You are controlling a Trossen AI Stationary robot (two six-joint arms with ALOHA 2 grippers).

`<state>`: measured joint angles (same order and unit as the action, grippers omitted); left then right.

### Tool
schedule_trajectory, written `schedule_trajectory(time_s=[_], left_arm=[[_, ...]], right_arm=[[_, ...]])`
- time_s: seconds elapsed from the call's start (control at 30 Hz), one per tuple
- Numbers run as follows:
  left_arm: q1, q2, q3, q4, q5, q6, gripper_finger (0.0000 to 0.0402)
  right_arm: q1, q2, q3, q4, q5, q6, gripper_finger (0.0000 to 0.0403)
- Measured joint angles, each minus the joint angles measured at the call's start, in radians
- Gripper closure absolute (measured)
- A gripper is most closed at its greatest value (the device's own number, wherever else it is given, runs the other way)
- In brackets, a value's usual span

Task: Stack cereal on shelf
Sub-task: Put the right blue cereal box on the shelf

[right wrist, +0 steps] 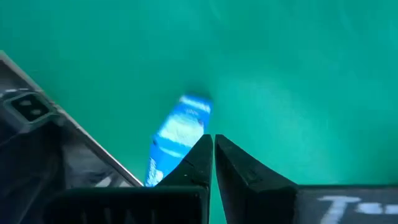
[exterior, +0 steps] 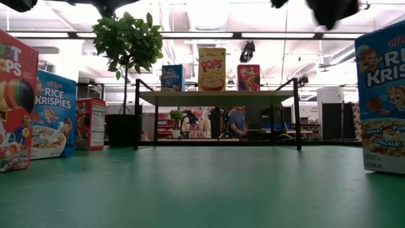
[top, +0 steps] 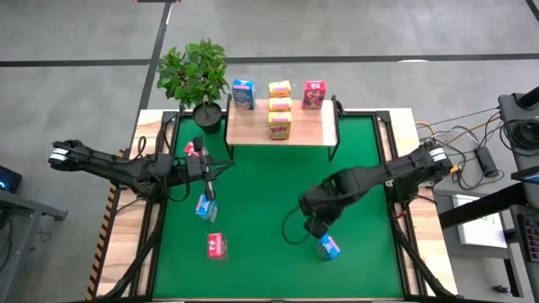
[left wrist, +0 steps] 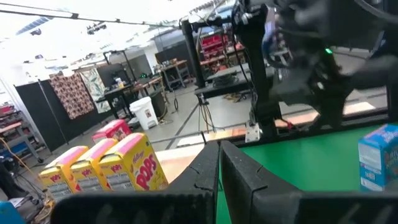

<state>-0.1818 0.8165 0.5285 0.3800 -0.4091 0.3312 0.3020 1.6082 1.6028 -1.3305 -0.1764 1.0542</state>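
High view: plant beside shelf.

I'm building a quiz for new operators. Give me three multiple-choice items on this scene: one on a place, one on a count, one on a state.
1. Relative to the shelf, where does the potted plant stand?
A. on it
B. off its left end
C. under it

2. How many yellow boxes are on the shelf?
A. one
B. two
C. three

3. How do the right gripper's jaws stand?
A. shut, empty
B. wide open
C. shut on a red box

Key: B, its pot stands beside the board's left end; C, three sit in a row; A, they meet above a blue box standing on the mat.
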Motion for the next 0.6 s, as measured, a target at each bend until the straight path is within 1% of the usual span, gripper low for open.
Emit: schedule_trajectory(time_s=[0.1,0.2,0.27,0.4,0.6], left_arm=[[0.000,0.000,0.000,0.020,0.000,0.000,0.0402],[0.000,0.000,0.000,0.023,0.000,0.000,0.0402],[0.000,0.000,0.000,0.025,0.000,0.002,0.0402],[0.000,0.000,0.000,0.038,0.000,0.019,0.0402],[0.000,-0.001,0.000,0.062,0.000,0.069,0.0402]], right_arm=[[0.051,0.020,0.000,-0.039,-0.020,0.134,0.0393],[0.092,0.031,0.000,-0.051,-0.034,0.187,0.0383],[0.113,0.036,0.001,-0.047,-0.034,0.221,0.0368],[0.144,0.040,0.001,-0.045,-0.034,0.285,0.0314],[0.171,0.040,0.001,0.012,-0.034,0.356,0.0208]])
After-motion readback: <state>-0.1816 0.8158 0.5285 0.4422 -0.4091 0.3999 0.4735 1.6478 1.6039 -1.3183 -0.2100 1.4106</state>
